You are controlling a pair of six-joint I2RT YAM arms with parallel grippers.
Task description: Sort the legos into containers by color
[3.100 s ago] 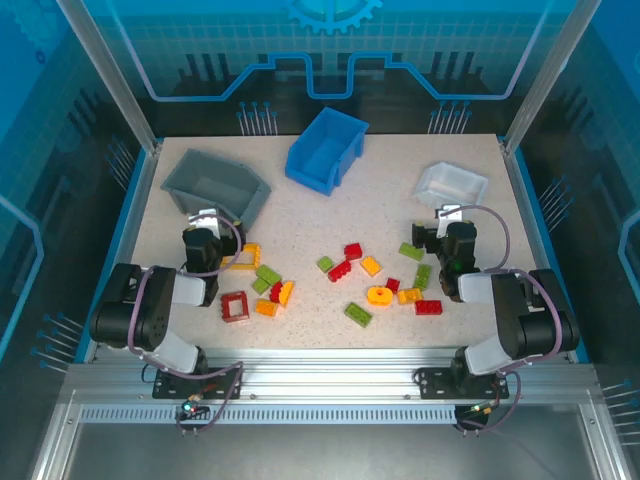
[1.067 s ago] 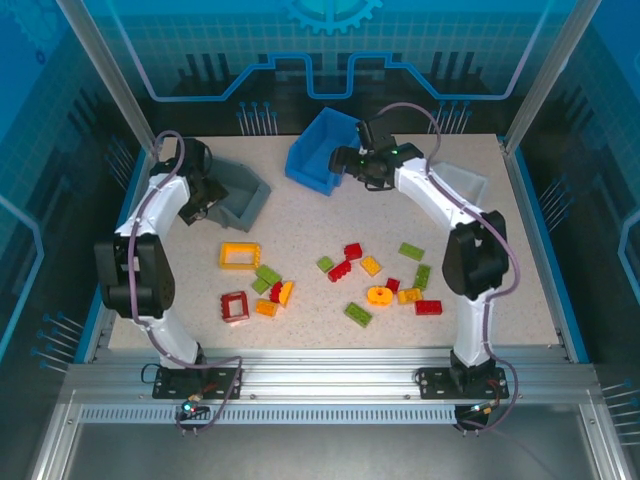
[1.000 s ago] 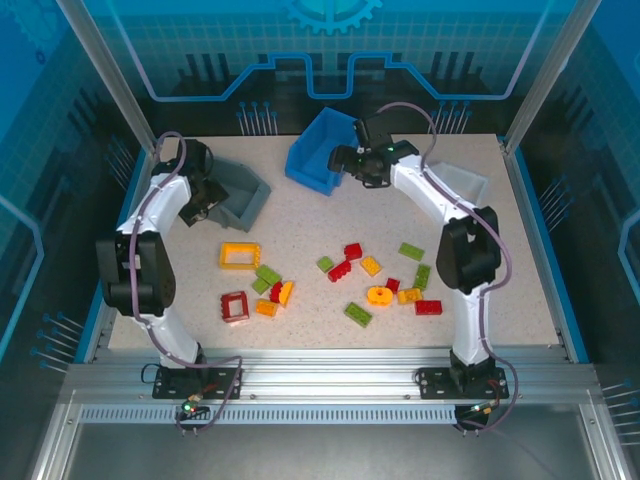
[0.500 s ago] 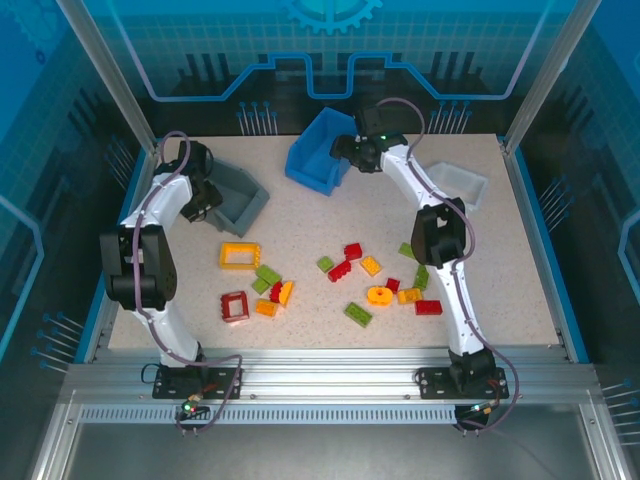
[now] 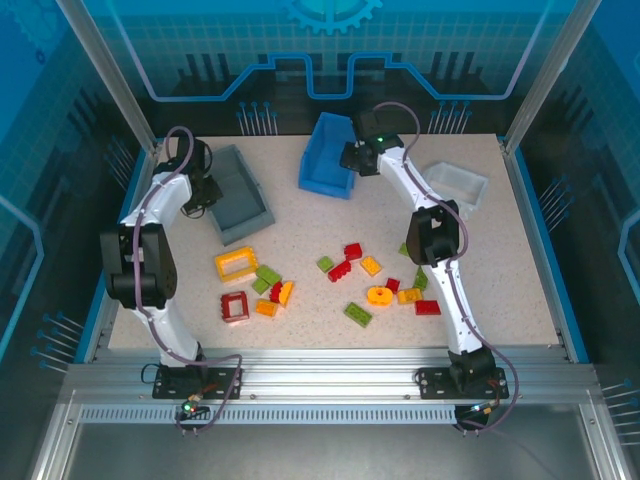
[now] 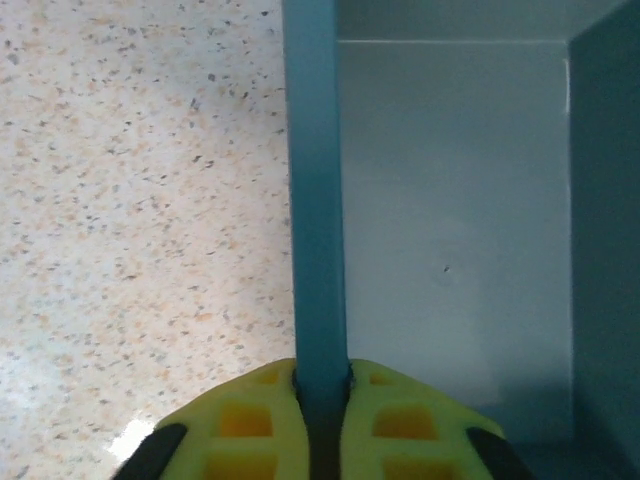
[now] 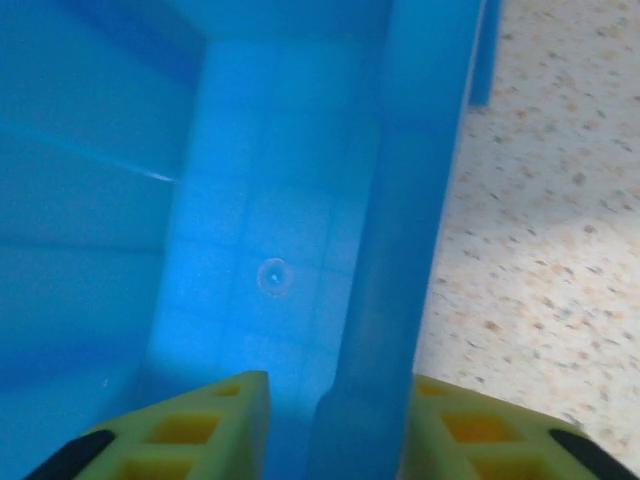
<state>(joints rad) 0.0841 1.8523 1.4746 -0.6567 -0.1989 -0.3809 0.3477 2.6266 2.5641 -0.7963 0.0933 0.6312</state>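
Setting up before sorting legos (image 5: 379,295), left gripper (image 6: 322,378) clamps the grey bin (image 6: 315,200) wall while right gripper (image 7: 340,392) straddles the blue bin (image 7: 400,200) wall, closure unclear, needing firm hold.

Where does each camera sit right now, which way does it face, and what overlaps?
Top external: high behind the left arm and right arm, both in view, looking down on the table.
Left wrist: behind the left claw, facing down; it pinches a wall of the grey bin.
Right wrist: behind the right claw, facing into the blue bin, whose wall it straddles.
Shared: top external and left wrist both show the grey bin.
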